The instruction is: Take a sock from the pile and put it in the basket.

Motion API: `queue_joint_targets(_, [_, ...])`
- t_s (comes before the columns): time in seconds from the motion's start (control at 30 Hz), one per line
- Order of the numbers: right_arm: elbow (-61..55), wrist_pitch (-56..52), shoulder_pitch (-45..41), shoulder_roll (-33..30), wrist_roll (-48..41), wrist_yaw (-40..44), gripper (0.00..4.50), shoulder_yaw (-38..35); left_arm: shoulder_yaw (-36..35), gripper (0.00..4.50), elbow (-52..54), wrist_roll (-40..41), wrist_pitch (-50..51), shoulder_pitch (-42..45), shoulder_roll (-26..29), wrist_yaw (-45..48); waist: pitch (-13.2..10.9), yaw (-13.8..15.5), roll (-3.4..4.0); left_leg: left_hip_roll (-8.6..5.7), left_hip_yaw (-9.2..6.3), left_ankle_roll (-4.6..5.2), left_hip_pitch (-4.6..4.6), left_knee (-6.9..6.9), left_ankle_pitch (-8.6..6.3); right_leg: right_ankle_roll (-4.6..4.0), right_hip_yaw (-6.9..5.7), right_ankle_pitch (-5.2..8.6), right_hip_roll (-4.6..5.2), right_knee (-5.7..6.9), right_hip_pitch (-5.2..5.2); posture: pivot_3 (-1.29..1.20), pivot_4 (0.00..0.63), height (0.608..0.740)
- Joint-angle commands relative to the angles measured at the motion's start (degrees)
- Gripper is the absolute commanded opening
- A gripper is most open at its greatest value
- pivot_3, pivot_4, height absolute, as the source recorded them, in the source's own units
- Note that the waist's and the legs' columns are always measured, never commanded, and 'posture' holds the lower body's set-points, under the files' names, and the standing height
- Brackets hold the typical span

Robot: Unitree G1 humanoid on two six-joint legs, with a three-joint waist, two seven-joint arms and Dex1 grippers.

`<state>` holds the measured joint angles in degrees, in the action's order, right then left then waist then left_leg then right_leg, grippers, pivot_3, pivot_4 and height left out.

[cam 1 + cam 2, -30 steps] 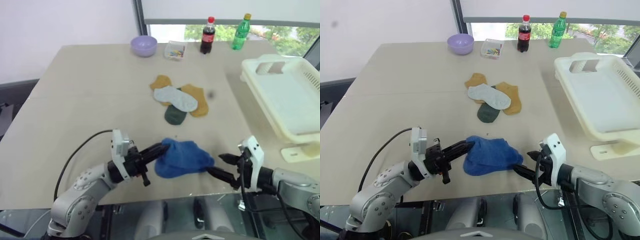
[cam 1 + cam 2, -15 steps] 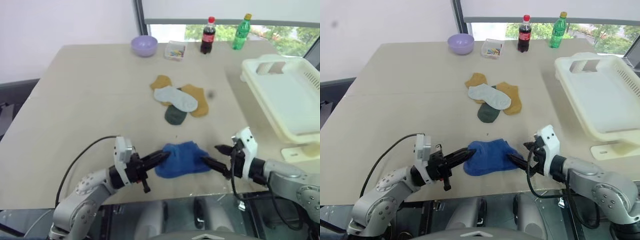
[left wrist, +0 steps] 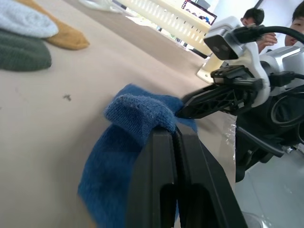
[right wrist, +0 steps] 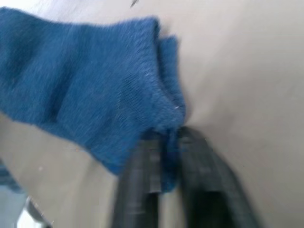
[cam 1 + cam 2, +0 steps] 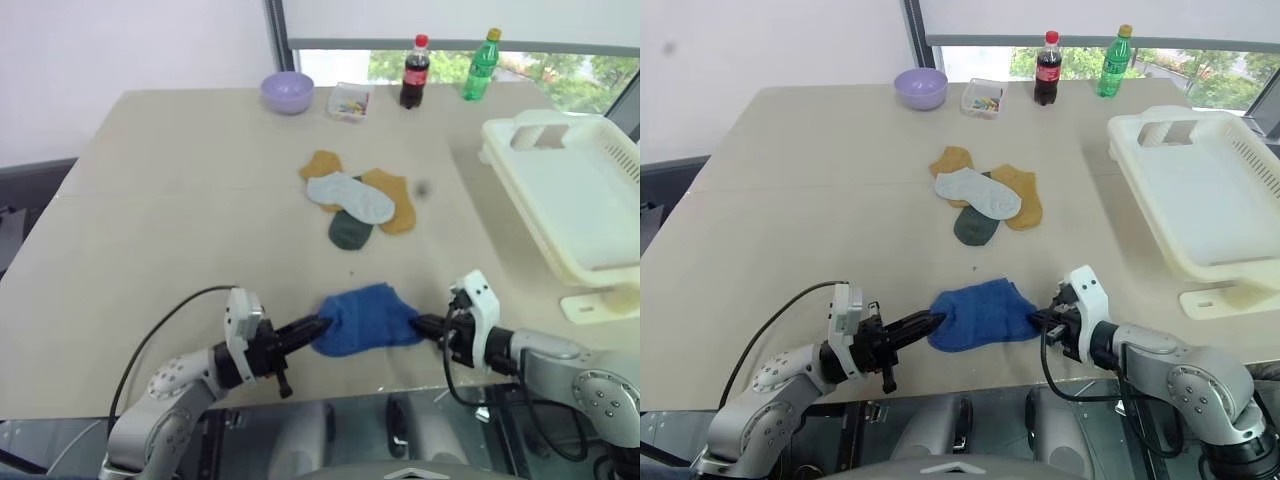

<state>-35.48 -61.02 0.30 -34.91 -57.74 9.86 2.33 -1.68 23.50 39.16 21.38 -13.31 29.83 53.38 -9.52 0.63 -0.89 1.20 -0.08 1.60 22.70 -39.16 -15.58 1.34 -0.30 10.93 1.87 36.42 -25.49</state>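
A royal blue sock [image 5: 366,320] lies bunched near the table's front edge, apart from the pile [image 5: 358,201] of mustard, grey and dark green socks at mid-table. My left gripper [image 5: 318,325] is shut on the blue sock's left end, its fingers [image 3: 175,156] pinching a fold. My right gripper [image 5: 422,324] is shut on the sock's right edge [image 4: 166,128]. The cream basket [image 5: 570,200] stands at the right side of the table, nothing in it.
A lilac bowl [image 5: 288,92], a small clear box [image 5: 350,101], a cola bottle [image 5: 415,70] and a green bottle [image 5: 481,63] line the far edge. A white piece [image 5: 600,303] lies below the basket. People show behind the right arm in the left wrist view.
My right gripper has moved left onto the sock's right edge and shut on it. The left gripper sank a little, still holding the sock, which now lies lower and flatter.
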Motion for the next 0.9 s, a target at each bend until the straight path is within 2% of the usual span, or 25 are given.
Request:
queue_joint_targets(0.03, [-1.64, -0.32, 0.48, 1.58, -0.92, 0.0, 0.07, -0.53, -0.01, 0.0, 0.06, -0.95, -2.11, -0.08, 0.05, 1.35, 0.0, -0.01, 0.0, 0.0, 0.0, 0.0, 0.0, 0.0, 0.0, 0.0, 0.0, 0.0, 0.0, 0.0, 0.0, 0.0, 0.15, 0.736])
queue_joint_targets(0.2, [-0.54, -0.16, 0.21, 3.44, -0.32, -1.44, 0.07, -2.59, 0.05, 0.0, -1.21, -1.88, -2.88, 0.86, -0.23, 1.88, 0.0, -0.02, 0.01, 0.02, 0.0, 0.0, 0.0, 0.0, 0.0, 0.0, -0.01, 0.0, -0.02, 0.01, -0.02, 0.0, 0.15, 0.736])
queue_joint_targets(0.6, [2.37, 2.52, -2.85, 10.42, 1.28, -6.78, 0.07, -8.11, 1.65, 0.0, -2.75, -3.65, -1.09, 9.91, -3.1, -2.66, -0.01, 0.05, 0.01, -0.01, -0.01, 0.0, 0.05, 0.01, 0.0, 0.0, 0.01, 0.0, -0.04, 0.01, -0.03, 0.0, 0.15, 0.736])
queue_joint_targets(0.73, [2.44, 1.14, -2.39, 10.03, 0.68, -7.2, 0.07, -9.36, 2.85, 0.0, -2.56, -4.38, 0.27, 12.01, -4.15, -4.9, 0.0, 0.04, 0.01, -0.04, 0.0, 0.0, 0.03, 0.0, 0.0, 0.01, 0.05, -0.01, -0.02, 0.03, -0.01, 0.0, 0.15, 0.736])
queue_joint_targets(0.8, [1.66, 0.42, -1.48, 8.92, -0.05, -6.21, 0.78, -9.95, 3.34, 0.0, -2.16, -4.75, 1.03, 12.09, -4.22, -5.77, 0.0, -0.01, 0.01, -0.05, 0.02, 0.0, 0.02, 0.0, 0.0, 0.01, 0.08, -0.01, -0.02, 0.04, -0.02, 0.0, 0.15, 0.736])
queue_joint_targets(0.83, [1.36, 0.38, -1.07, 8.53, -0.17, -5.93, 0.87, -10.28, 3.63, 0.0, -1.94, -5.09, 1.44, 12.06, -4.13, -6.22, -0.01, -0.02, 0.01, -0.05, 0.02, 0.0, 0.02, 0.0, 0.0, 0.01, 0.08, -0.01, -0.03, 0.04, -0.02, 0.0, 0.15, 0.736])
queue_joint_targets(0.87, [0.49, 1.26, -0.47, 7.89, 0.33, -5.03, 1.44, -10.5, 4.01, 0.0, -1.76, -5.74, 1.75, 12.07, -4.09, -6.93, -0.01, -0.02, 0.01, -0.04, 0.01, 0.0, 0.03, 0.0, 0.0, 0.0, 0.07, -0.01, -0.03, 0.04, -0.02, 0.0, 0.15, 0.736])
queue_joint_targets(0.9, [-0.17, 2.14, -0.09, 7.63, 0.58, -4.34, 1.83, -10.78, 4.26, 0.0, -1.62, -6.1, 1.97, 12.13, -4.13, -7.42, -0.01, 0.02, 0.01, -0.05, 0.01, 0.0, 0.03, 0.01, 0.0, 0.0, 0.07, -0.01, -0.04, 0.04, -0.02, 0.0, 0.15, 0.736])
